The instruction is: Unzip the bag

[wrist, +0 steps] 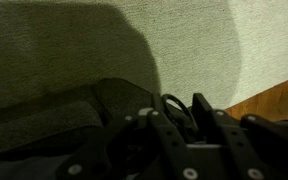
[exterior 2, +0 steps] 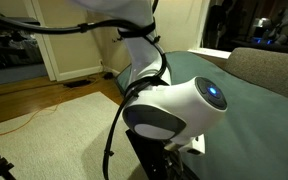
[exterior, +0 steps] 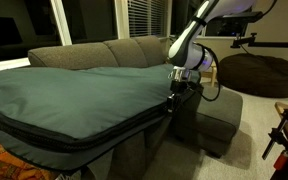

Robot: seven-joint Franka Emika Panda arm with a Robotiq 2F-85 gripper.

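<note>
The bag (exterior: pixel 74 95) is a very large flat teal-grey fabric bag lying across the sofa, with a dark zipper band (exterior: pixel 84 137) along its front edge. Its top also shows in an exterior view (exterior 2: pixel 269 105). My gripper (exterior: pixel 174 94) hangs at the bag's right end, down at the side edge. In the wrist view the gripper (wrist: pixel 179 110) has its fingers close together around a dark ring-shaped zipper pull (wrist: pixel 172 103). Dark bag fabric (wrist: pixel 44 122) lies to its left. The picture is very dark there.
A grey sofa (exterior: pixel 134 50) sits under the bag, with a grey ottoman (exterior: pixel 222 118) just beside the gripper. A brown beanbag (exterior: pixel 259 72) stands further back. Pale carpet (wrist: pixel 184 40) and wooden floor (wrist: pixel 279 95) lie below. The arm's white wrist (exterior 2: pixel 174 108) fills an exterior view.
</note>
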